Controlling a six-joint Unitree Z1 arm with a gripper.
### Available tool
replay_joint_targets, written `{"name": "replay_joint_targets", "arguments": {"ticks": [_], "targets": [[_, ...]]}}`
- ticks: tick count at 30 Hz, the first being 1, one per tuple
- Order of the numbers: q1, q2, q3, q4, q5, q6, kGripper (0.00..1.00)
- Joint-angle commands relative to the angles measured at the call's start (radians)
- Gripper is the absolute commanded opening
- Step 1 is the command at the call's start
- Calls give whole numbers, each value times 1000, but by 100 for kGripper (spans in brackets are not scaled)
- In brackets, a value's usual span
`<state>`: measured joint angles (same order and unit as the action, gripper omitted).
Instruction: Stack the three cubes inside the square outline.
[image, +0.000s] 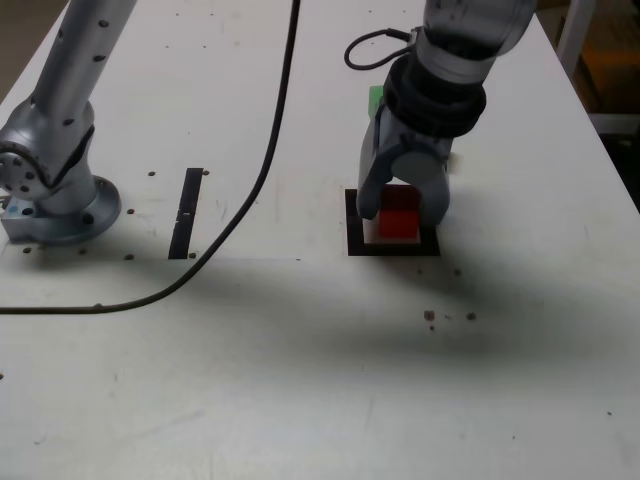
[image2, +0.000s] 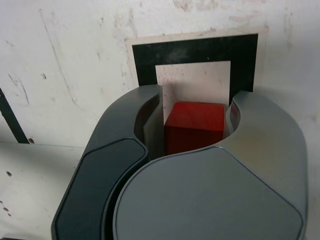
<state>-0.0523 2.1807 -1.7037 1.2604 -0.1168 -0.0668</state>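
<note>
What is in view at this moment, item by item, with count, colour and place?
Red cube: one, red, between the end effector's jaws, over the square outline's whitish centre.
Green cube: one, green, partly hidden behind the arm.
Square outline: one, black tape frame, under the end effector.
Tape strip: one, black, towards the exterior view's left.
Cable: one, black, lying across the table.
Table: one, white, speckled.
Arm base: one, grey, at the exterior view's left edge.
End effector: one, grey, shut on the red cube.

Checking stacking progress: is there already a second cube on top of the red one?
No, in the wrist view the red cube has a bare top, sitting alone between the jaws over the square outline.
</note>
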Motion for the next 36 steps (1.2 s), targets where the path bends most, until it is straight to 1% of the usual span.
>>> {"name": "replay_joint_targets", "arguments": {"ticks": [1, 5, 9, 10, 16, 17, 20, 23, 24, 26, 28, 30, 31, 32, 34, 36], "targets": [[7, 0, 10, 1, 11, -2, 25], [25, -5, 29, 5, 31, 1, 26], [37, -8, 37, 9, 34, 8, 28], [38, -8, 36, 9, 33, 8, 30], [36, -12, 29, 10, 24, 9, 56], [35, -13, 28, 11, 22, 9, 58], [34, -14, 28, 12, 17, 10, 61], [34, -14, 29, 12, 16, 12, 79], [34, -16, 28, 14, 17, 13, 87], [34, -23, 26, 19, 20, 12, 97], [33, -34, 23, 28, 30, 8, 100], [31, -55, 16, 47, 55, -3, 100], [31, -69, 9, 61, 72, -8, 100], [34, -89, -3, 84, 98, -15, 100], [48, -120, -28, 124, 138, -18, 100], [77, -147, -54, 164, 168, -7, 100]]}}
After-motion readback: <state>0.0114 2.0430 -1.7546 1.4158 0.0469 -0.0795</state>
